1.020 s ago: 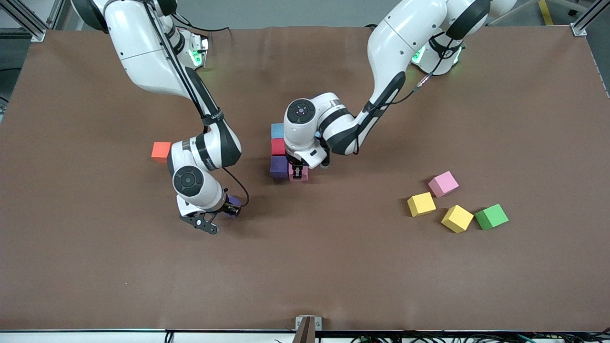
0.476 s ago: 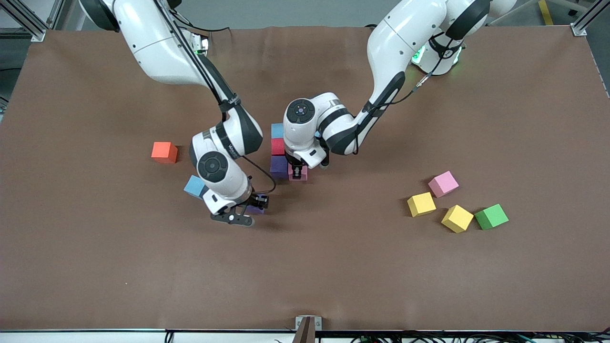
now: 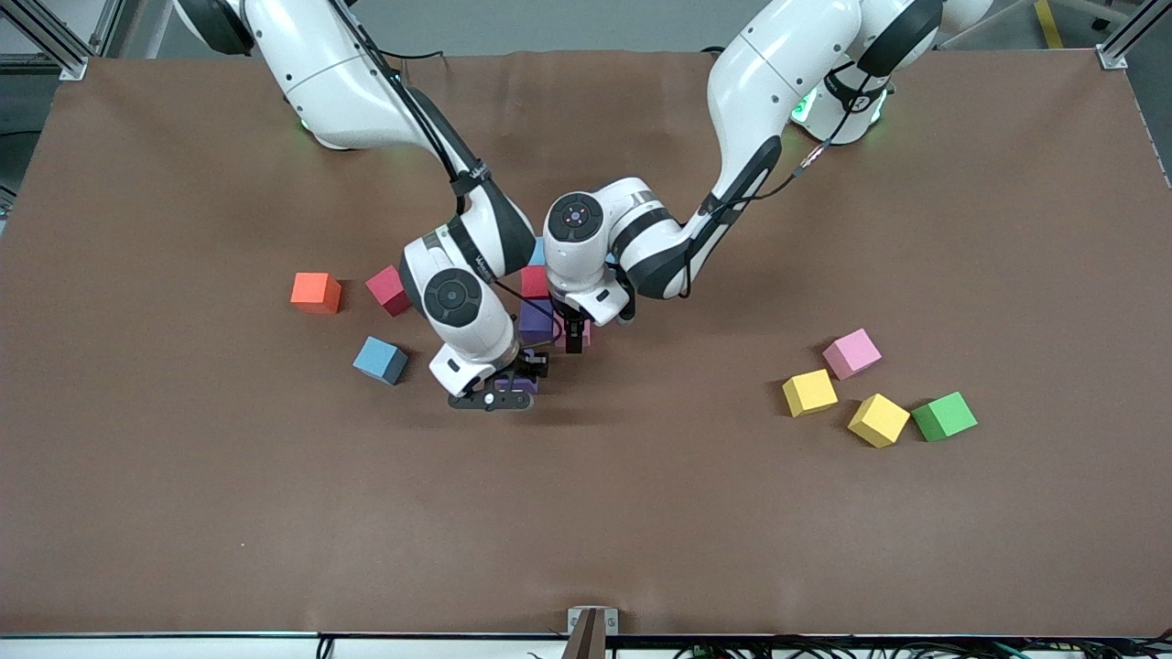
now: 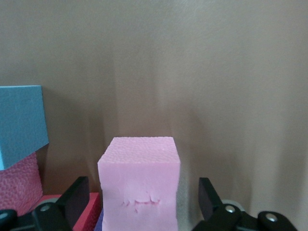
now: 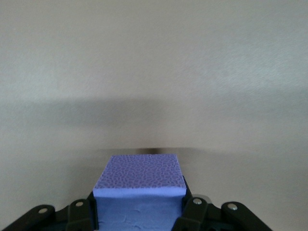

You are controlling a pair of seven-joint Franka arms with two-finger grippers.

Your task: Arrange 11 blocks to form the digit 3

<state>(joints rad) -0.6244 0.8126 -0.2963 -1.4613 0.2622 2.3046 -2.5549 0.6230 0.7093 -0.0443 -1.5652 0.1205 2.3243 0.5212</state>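
Note:
The digit 3 is a small cluster mid-table: a light blue block, a red block and a purple block in a column, with a pink block beside the purple one. My left gripper stands open astride that pink block, with a gap at each finger. My right gripper is shut on a second purple block, just above the mat beside the cluster, on the front camera's side.
Toward the right arm's end lie an orange cube, a dark pink block and a blue block. Toward the left arm's end lie a pink block, two yellow blocks and a green cube.
My left gripper has opened and let go of the pink block. The right arm has carried the purple block toward the cluster, uncovering the blue and dark pink blocks.

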